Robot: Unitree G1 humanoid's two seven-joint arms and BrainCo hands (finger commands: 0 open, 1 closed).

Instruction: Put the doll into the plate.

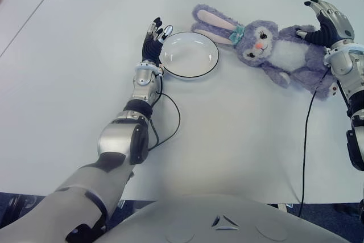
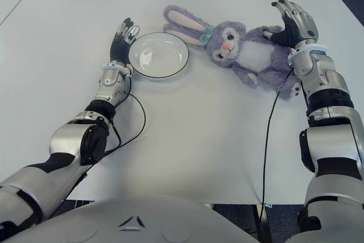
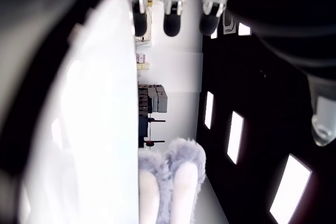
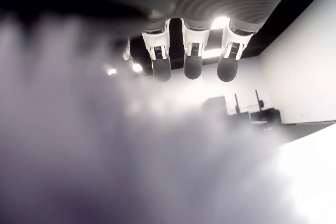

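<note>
**Doll beside plate, both hands open**

Purple bunny doll (image 1: 273, 49) lying on its back on the white table (image 1: 68, 78), just right of the plate (image 1: 189, 55), not in it. Ears (image 1: 213, 24) pointing toward the plate, the lower ear nearly touching or just touching the plate's far-right rim; cannot tell which. Head nearest the plate, white belly up, legs trailing away to the right and toward the table's near edge. Teal bow (image 1: 237, 34) at the base of the ears.

Plate white with a dark rim, holding nothing, upright on the table.

Left hand (image 1: 153, 39) at the plate's left rim, fingers (image 3: 173, 22) straight and slightly spread, gripping nothing; in the left wrist view, fingertips extended past the plate's rim with the doll's ears beyond. Contact with the rim not clear.

Right hand (image 2: 291, 24) on the far side of the doll from the plate, over the doll's raised arm. Fingers (image 4: 192, 59) extended and a little apart in the right wrist view, with blurred purple fur filling the space below them; not closed around the doll. Palm close to or against the fur; cannot tell which.

Black cable (image 1: 170, 123) looping on the table near the left forearm, on the near side of the plate. Second cable (image 1: 307, 140) running from the doll's legs toward the table's near edge.
</note>
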